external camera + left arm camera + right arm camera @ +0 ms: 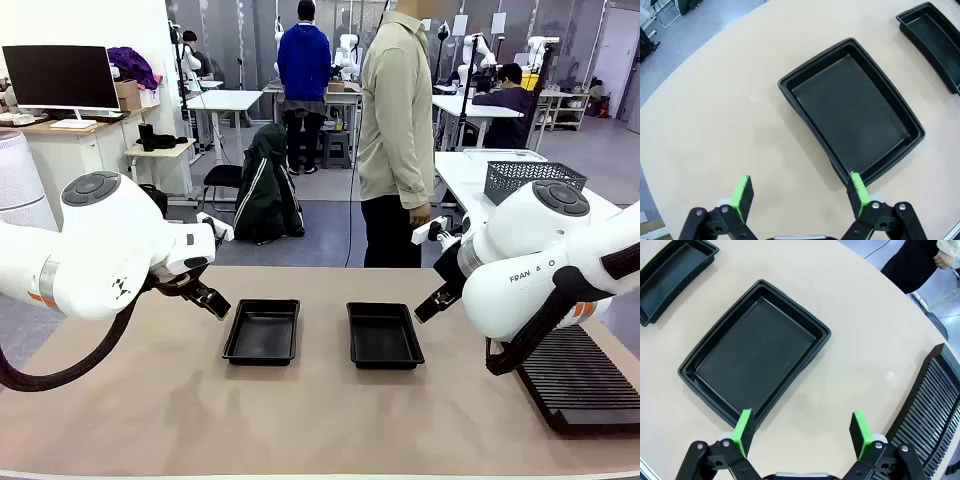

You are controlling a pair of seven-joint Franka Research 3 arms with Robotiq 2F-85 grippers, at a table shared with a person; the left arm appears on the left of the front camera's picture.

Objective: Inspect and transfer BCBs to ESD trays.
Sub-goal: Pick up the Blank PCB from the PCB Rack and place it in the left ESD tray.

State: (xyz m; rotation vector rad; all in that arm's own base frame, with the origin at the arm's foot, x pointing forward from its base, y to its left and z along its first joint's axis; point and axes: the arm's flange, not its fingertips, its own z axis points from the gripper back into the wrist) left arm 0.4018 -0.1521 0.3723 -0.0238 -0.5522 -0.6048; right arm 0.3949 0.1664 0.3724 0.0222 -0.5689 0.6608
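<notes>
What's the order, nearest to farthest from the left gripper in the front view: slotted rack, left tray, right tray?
1. left tray: just beside the left gripper, left of centre.
2. right tray: right of centre, past the first.
3. slotted rack: at the table's far right edge.

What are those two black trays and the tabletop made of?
The left tray and right tray look like thin moulded plastic: black, faint sheen, rounded stepped rims. The tabletop seems matte beige laminate, evenly coloured, though unsure.
</notes>
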